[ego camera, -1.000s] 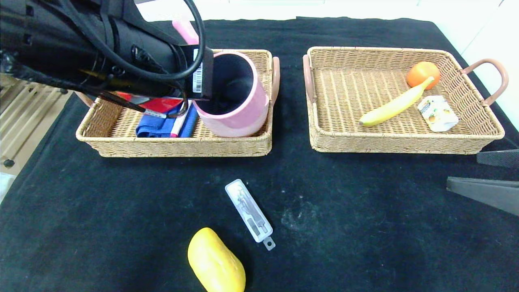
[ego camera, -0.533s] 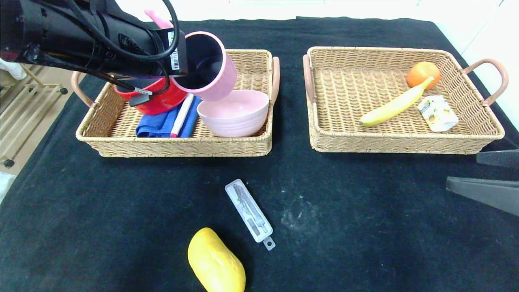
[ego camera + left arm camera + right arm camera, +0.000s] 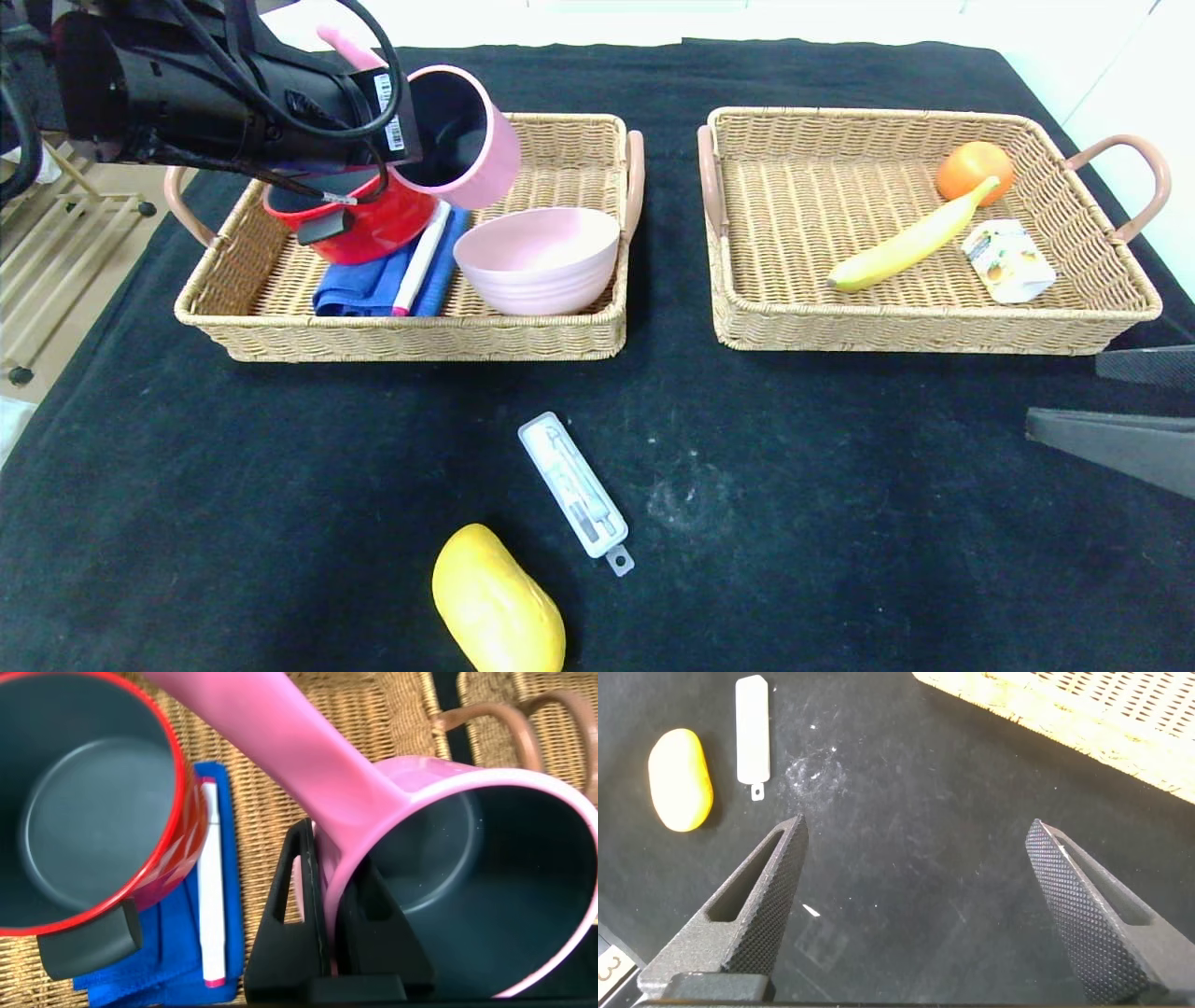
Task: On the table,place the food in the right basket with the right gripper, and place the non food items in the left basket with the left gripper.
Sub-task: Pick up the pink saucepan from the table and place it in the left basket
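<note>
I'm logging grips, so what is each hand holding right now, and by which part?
The left hand holds the pink saucepan by its rim beside the handle, one finger inside, above the left basket. The right hand is open, holding nothing.

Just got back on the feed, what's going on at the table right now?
The left gripper is shut on the rim of the pink saucepan, holding it tilted above the left basket. The right gripper hangs open over the table. The mango and the white case lie unsorted.
</note>
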`<control>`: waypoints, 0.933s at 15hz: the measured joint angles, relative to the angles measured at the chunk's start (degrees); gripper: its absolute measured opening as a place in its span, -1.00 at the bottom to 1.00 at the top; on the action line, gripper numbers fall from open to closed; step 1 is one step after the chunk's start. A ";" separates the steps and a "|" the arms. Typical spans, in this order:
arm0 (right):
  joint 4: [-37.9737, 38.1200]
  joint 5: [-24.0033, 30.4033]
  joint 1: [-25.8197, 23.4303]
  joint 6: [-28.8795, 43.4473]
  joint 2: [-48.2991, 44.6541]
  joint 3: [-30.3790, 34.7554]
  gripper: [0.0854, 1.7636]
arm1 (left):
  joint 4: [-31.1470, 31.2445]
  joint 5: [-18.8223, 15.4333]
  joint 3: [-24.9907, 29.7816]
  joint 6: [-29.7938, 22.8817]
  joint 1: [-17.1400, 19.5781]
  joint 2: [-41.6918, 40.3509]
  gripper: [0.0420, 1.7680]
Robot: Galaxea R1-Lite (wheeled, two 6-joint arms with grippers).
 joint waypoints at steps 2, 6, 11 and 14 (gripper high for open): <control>0.00 0.02 0.00 -0.02 0.00 0.00 0.94 | -2.68 -1.35 -0.15 -0.27 0.67 0.77 -0.85; 0.00 0.02 0.00 0.02 -0.01 0.00 0.94 | -5.18 -1.73 0.22 -0.27 1.18 1.93 -0.85; 0.00 0.02 0.00 0.02 -0.01 0.00 0.94 | -5.24 -2.12 0.00 -0.17 1.57 2.82 -0.70; 0.00 0.02 0.00 0.02 -0.01 -0.02 0.94 | -5.24 -2.29 -0.11 -0.20 1.57 2.93 -0.18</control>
